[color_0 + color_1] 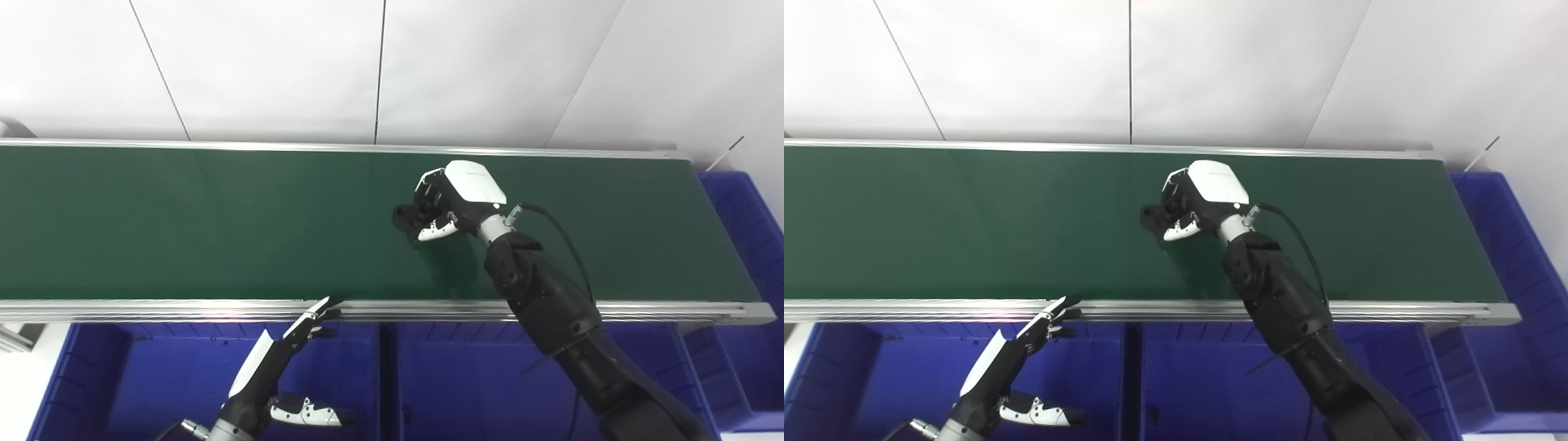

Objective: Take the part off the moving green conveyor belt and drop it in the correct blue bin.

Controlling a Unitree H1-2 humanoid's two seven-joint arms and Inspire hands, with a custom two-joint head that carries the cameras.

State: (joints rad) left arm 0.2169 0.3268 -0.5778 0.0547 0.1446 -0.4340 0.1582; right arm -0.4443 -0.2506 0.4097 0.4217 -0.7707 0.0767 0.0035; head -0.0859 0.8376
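Black against the green conveyor belt (184,220), the part (405,215) sits about mid-belt, a little right of centre, with the right hand (450,199) curled over it from the right; the fingers (436,229) are folded around the part's right end while its left end pokes out from under them, so the hand looks closed on it, though whether the part is clear of the belt or resting on it cannot be told from these views; the left hand (288,355) hangs near the belt's near rail over the near left blue bin (122,380), fingers spread and holding nothing. Judging the step as securing the grasp and lifting, the thing to do well is to keep the fingers wrapped firmly before rising, since only one end is covered and the part could pivot out; lift straight up to clear the moving surface, then carry it back over the near rail (551,309) without clipping it; the near right bin (465,380) and the far right bin (747,245) are candidates, and which is correct cannot be read here.
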